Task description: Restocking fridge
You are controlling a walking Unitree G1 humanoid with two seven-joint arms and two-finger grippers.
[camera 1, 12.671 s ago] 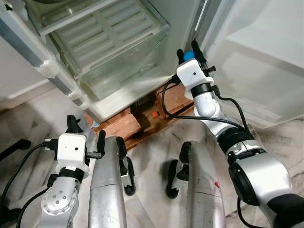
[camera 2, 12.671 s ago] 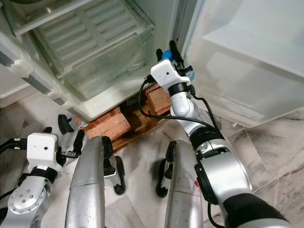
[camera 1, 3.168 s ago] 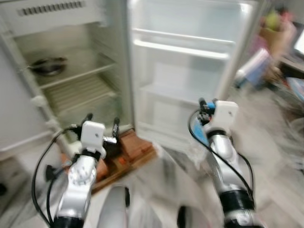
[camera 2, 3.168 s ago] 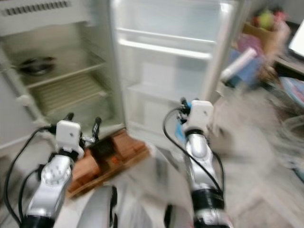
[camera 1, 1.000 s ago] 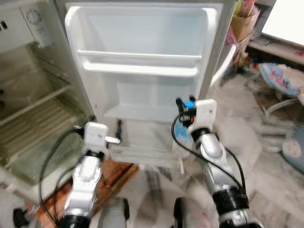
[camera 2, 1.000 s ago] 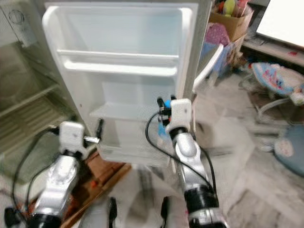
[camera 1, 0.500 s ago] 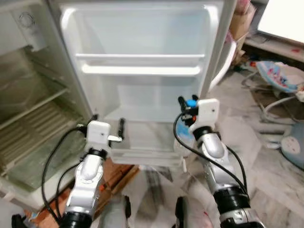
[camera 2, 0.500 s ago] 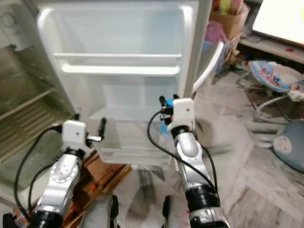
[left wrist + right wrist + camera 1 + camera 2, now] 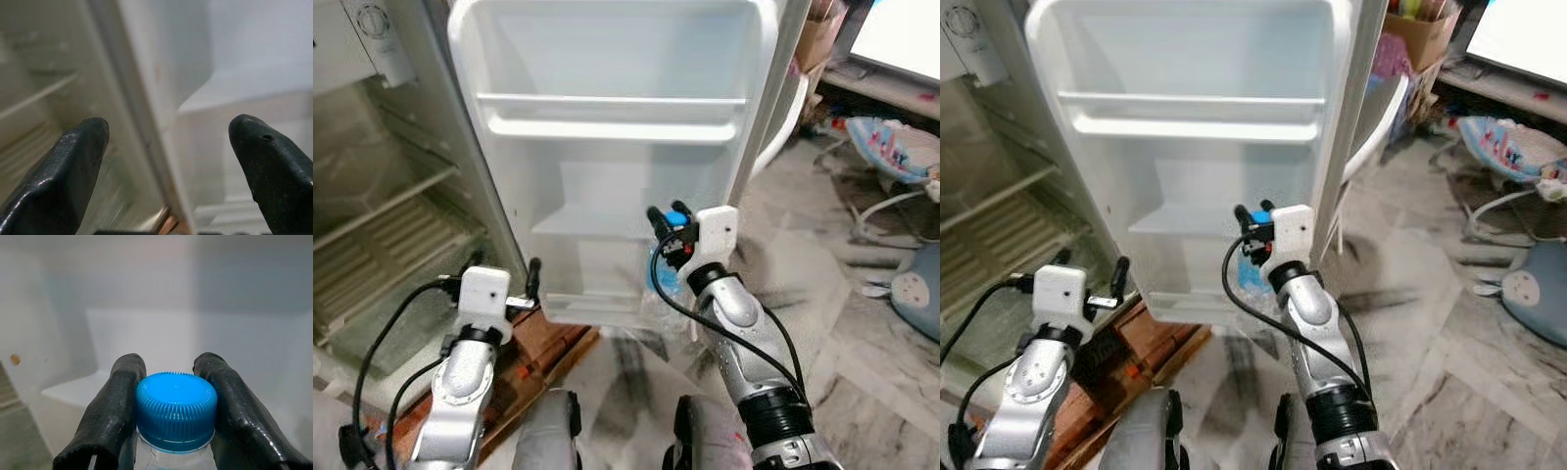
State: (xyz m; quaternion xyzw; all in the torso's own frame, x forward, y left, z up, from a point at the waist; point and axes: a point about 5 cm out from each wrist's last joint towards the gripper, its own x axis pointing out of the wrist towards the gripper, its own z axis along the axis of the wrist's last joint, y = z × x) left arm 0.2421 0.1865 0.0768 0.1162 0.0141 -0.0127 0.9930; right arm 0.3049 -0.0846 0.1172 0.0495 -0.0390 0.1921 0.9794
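step: we carry a water bottle [image 9: 175,416] to the open fridge door [image 9: 607,147]; we judge it is meant for the door's lower shelf [image 9: 597,294]
bottle: clear, blue cap, hanging by its neck from the right gripper [image 9: 173,406], just in front of the door's inner face and near the lower shelf
right fingers: pinched on both sides of the cap and neck, bottle hanging below
do it well: we should keep the pinch firm since only the neck is held, lift the base over the shelf's front rail, set it upright inside, and only then let go; swinging is the risk
right arm: raised and bent at the elbow, wrist pointing at the door, gripper at the door's lower shelf level
left gripper [image 9: 166,142]: fingers spread wide, holding nothing
left arm: raised lower, near the door's hinge-side edge, between the door and the fridge interior [image 9: 382,235]
below door: bricks [image 9: 548,348] under the fridge base
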